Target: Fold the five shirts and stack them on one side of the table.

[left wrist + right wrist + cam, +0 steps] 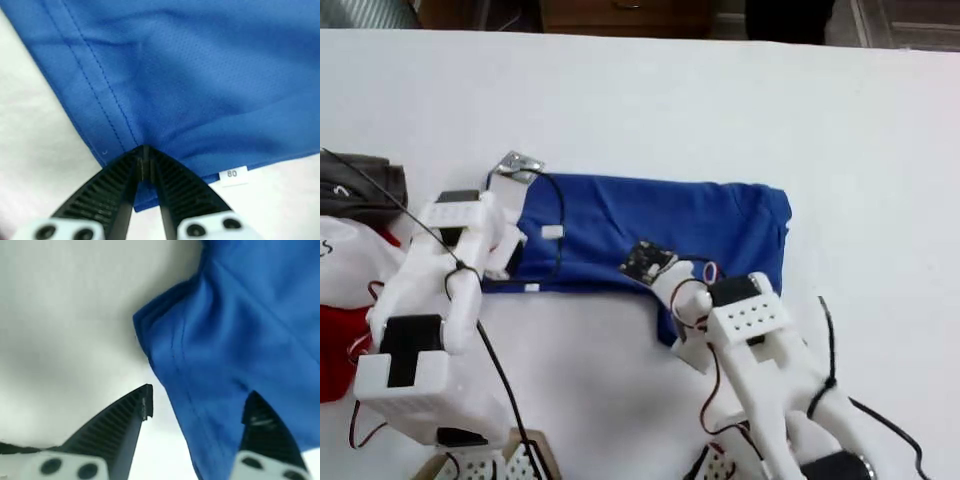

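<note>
- Black ribbed jaws of the right gripper (200, 395) stand spread wide and hold nothing. They straddle the stitched edge of a blue fine-mesh knit shirt (250, 315), where a loose flap juts toward the arms.
- Left gripper (144, 150): jaws clenched on the shirt's double-stitched hem, with the cloth puckering into the pinch. A small white label (233, 174) sits just beside it on the same edge.
- Position: seen from above, the shirt lies mid-table as a long band running crosswise, with one arm at each end of its near edge.
- Handling, as judged: light, limp and somewhat slick. It will drape and slide rather than keep a crease, so it is best taken at hems and corners, where the seam gives the jaws bulk. A pinch on a single layer may slip.
- Black cable (561, 215) from the left arm loops over the cloth and is a likely snag if the fold sweeps that way.
- Beside the left arm, at the table's edge: a dark grey crumpled garment (360, 185), a white shirt (350, 255) and a red shirt (340, 345), heaped touching one another. They are near enough to be dragged by a careless pull.
- White table (670, 100) lies bare beyond the shirt — ample room to lay a fold over.
</note>
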